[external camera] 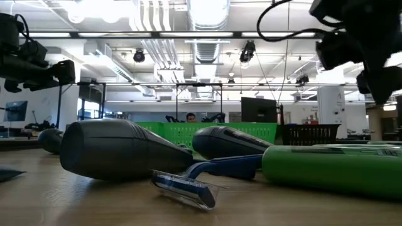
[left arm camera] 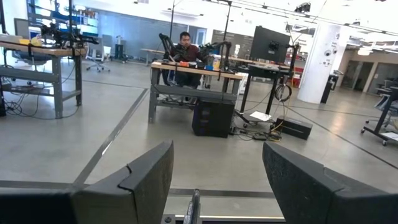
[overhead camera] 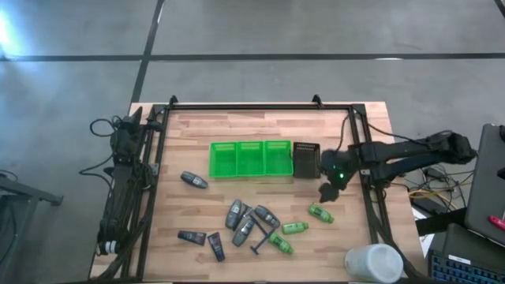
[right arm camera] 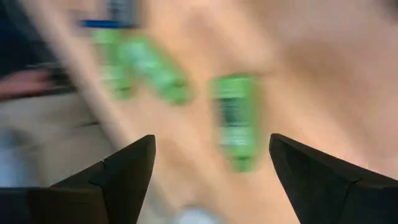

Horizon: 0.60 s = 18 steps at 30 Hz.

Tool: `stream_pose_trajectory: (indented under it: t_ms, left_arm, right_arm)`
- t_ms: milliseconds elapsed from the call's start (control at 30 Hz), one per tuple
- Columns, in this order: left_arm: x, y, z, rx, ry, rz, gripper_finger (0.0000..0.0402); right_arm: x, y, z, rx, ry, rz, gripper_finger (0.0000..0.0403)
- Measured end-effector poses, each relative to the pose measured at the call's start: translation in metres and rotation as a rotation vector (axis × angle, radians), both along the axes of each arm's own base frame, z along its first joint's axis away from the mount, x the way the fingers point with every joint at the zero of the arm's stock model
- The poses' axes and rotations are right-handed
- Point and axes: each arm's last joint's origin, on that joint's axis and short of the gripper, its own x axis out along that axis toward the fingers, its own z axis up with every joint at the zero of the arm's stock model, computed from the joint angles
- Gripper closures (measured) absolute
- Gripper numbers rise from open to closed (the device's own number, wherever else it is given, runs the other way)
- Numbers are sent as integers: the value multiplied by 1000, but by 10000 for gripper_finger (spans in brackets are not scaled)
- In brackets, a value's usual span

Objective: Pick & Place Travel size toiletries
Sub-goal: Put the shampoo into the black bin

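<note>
Toiletries scattered loose across the near half of the wooden table (overhead camera: 197, 130) — grey oval bottles (overhead camera: 235, 213) bunched mid-table, one more grey bottle (overhead camera: 193, 181) apart toward the left arm's side, dark flat tubes (overhead camera: 192, 237) at the near edge, green mini bottles (overhead camera: 295, 228) toward the right arm's side, a thin razor (overhead camera: 258, 233) lying among the bottles. Behind them, a bright green three-compartment tray (overhead camera: 251, 158) with a small black slotted bin (overhead camera: 306, 160) touching its right end. Nothing visible inside the tray from above.

Right gripper (overhead camera: 327, 191) poised above the table just in front of the bin, near the farthest-right green bottle (overhead camera: 320, 212); fingers spread wide and empty, that bottle (right arm camera: 235, 121) framed between them in the right wrist view, blurred. Not touching it.

Left gripper (left arm camera: 217, 180) parked above the table's back-left corner, fingers apart, grasping nothing — facing out into the room, where a person (left arm camera: 184, 46) sits at a desk.

From table height: grey bottle (external camera: 119, 149), razor (external camera: 188, 185) and green bottle (external camera: 333, 168) lying close in front.
</note>
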Motion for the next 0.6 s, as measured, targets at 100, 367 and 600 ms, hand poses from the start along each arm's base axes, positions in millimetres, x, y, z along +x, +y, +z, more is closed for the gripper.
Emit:
stream_pose_trajectory:
  t_ms: [100, 367, 600]
  left_arm:
    - [0, 0, 0, 0, 0, 0, 149]
    - [0, 0, 0, 0, 0, 0, 149]
    - [0, 0, 0, 0, 0, 0, 149]
  right_arm:
    - [1, 10, 7, -227, 30, 63, 89]
    - [13, 45, 2, -291, 52, 240, 82]
    - [26, 70, -24, -251, 228, 188, 103]
